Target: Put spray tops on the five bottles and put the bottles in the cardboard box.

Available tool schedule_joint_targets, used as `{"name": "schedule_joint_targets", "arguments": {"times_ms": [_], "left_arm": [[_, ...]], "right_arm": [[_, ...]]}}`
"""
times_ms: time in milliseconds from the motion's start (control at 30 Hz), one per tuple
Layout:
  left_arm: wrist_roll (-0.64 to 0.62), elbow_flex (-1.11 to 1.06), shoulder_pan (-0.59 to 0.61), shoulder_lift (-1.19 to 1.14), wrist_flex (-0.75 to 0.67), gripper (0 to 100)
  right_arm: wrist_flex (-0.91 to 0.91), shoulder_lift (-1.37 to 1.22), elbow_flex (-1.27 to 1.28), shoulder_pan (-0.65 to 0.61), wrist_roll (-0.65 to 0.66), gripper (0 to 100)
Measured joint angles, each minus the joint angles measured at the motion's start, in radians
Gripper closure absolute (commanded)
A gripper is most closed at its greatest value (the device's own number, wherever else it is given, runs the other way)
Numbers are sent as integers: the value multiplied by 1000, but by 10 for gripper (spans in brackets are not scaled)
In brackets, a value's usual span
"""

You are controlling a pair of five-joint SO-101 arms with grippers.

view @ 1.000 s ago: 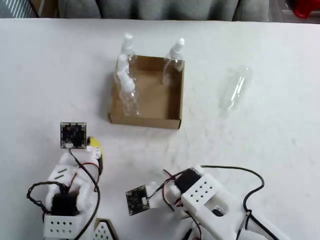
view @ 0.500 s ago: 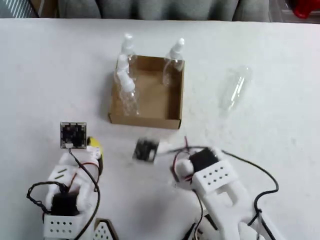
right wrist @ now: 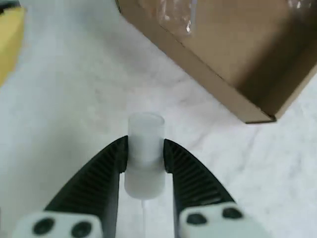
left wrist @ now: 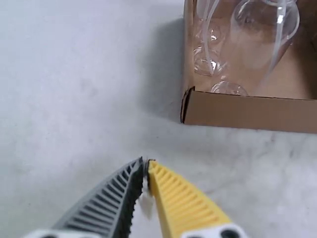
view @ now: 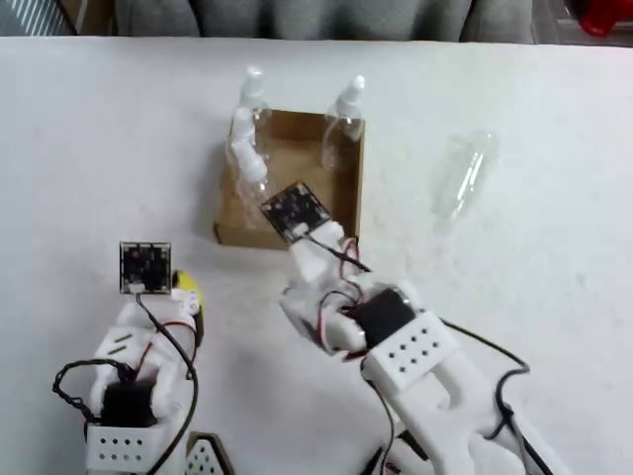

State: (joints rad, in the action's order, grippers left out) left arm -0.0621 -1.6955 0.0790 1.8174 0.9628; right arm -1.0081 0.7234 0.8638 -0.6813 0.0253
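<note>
the right gripper [right wrist: 144, 151] pinched a white spray top [right wrist: 145, 130] between its black fingers, above the table just on the near side of the cardboard box [right wrist: 208, 74]. the left gripper [left wrist: 145, 171] was pressed together, holding nothing, near-left of the box. topped bottles [view: 252, 188] stood inside it; a topless bottle [view: 463, 183] lay to its right.

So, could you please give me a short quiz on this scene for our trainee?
1. Fill in: the left pincer is ___.
2. True or false: the right pincer is empty.
3. Where is the bottle lying on its side? A on the table beside the cardboard box; B inside the box; C in the left pincer.
Key: 1 shut; 2 false, it is shut on a spray top; 3 A.
</note>
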Motion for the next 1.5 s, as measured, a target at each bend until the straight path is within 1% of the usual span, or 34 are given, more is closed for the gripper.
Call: {"name": "schedule_joint_targets", "arguments": {"times_ms": [100,167,267,333,433,533,600,733,833,900,967,1033,1100,1200,1333,1400,1500], "left_arm": [[0,0,0,0,0,980],[0,0,0,0,0,980],[0,0,0,0,0,980],[0,0,0,0,0,980],[0,0,0,0,0,980],[0,0,0,0,0,980],[0,0,0,0,0,980],[0,0,0,0,0,980],[0,0,0,0,0,980],[0,0,0,0,0,980],[0,0,0,0,0,980],[0,0,0,0,0,980],[0,0,0,0,0,980],[0,0,0,0,0,980],[0,0,0,0,0,980],[0,0,0,0,0,980],[0,0,0,0,0,980]], "right_arm": [[109,-84,0,-44,-71,980],[166,-163,0,-63,-86,980],[264,-279,0,-58,-95,965],[324,-341,0,-68,-95,906],[350,-382,0,-69,-98,779],[348,-387,-9,-66,-98,690],[324,-387,-40,-68,-98,682],[190,-354,-114,-68,-98,713],[46,-285,-180,-44,-98,783],[-66,-230,-236,12,-98,847],[-161,-178,-295,100,-98,901],[-233,-138,-351,212,-75,929],[-278,-118,-404,327,-15,932],[-310,-109,-442,480,52,932],[-313,-109,-454,646,64,932],[-313,-109,-457,697,64,934],[-302,-110,-457,735,64,935]]}}
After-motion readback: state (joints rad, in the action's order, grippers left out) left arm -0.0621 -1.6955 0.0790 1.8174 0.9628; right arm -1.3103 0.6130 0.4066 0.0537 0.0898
